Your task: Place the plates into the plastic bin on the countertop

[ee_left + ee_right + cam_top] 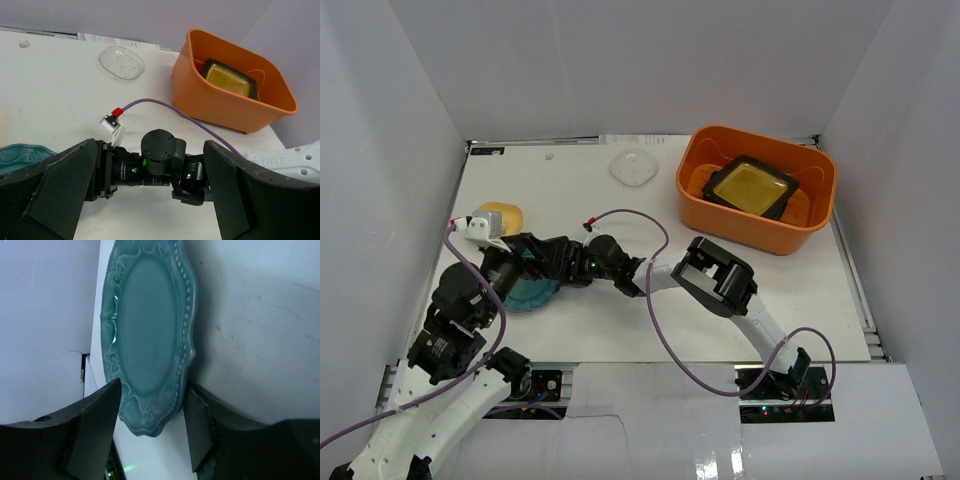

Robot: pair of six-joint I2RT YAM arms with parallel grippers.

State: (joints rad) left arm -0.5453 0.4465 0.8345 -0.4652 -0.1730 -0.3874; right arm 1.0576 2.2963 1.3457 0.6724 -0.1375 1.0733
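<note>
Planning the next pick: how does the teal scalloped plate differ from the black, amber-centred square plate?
The teal round scalloped plate lies on the white countertop; the black square plate with amber centre rests inside the orange plastic bin. The teal one's rim is wavy and beaded; the black one's sides are straight. The right end effector straddles the teal plate, not the black one. Both are small dishes.

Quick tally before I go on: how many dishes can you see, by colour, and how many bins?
Black plate with amber centre: 1
Teal scalloped plate: 1
Yellow plate: 1
Clear dish: 1
Orange bin: 1
Total: 5 (4 dishes, 1 bin)
</note>
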